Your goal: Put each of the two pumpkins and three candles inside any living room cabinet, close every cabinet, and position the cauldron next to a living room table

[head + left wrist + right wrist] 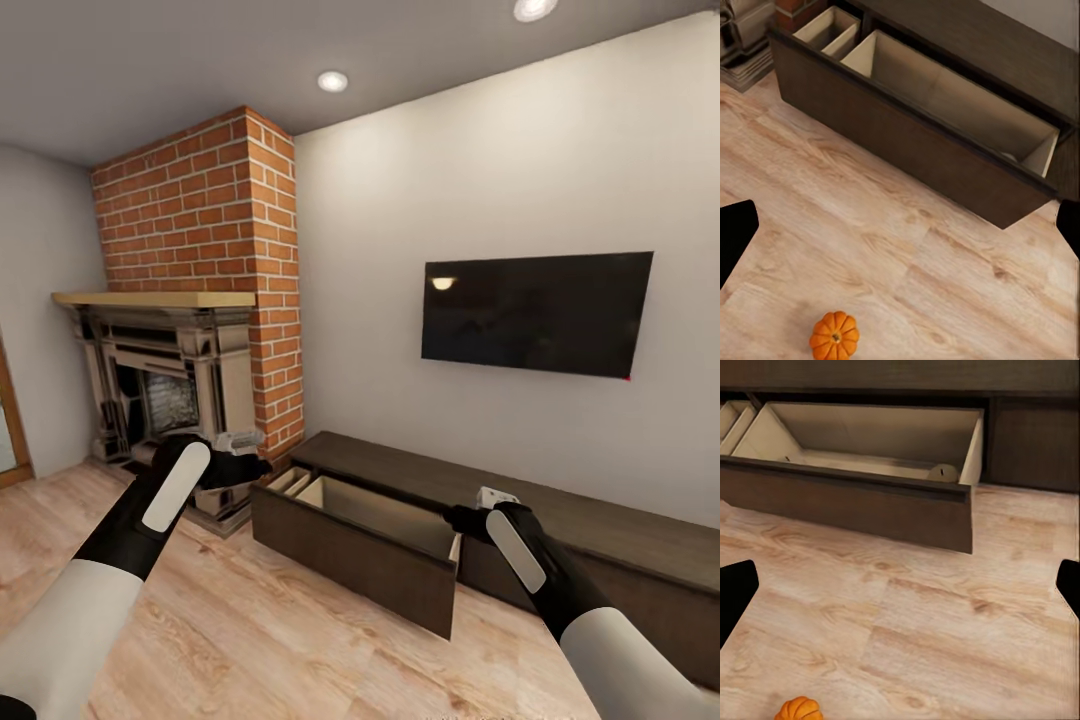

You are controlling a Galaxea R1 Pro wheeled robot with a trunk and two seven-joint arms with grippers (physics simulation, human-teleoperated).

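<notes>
Below the wall television (537,312), I see the cabinet (600,540) with one long drawer (360,545) pulled out, beside the brick fireplace (190,300). One pumpkin (835,336) sits on the wood floor (907,255) in front of that drawer. My left gripper (240,440) and right gripper (495,497) both hang spread wide, holding nothing.

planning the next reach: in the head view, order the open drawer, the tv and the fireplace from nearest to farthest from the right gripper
1. Open drawer of the cabinet, right beside the right gripper.
2. TV, up on the wall above.
3. Fireplace, far across by the brick chimney.
</notes>
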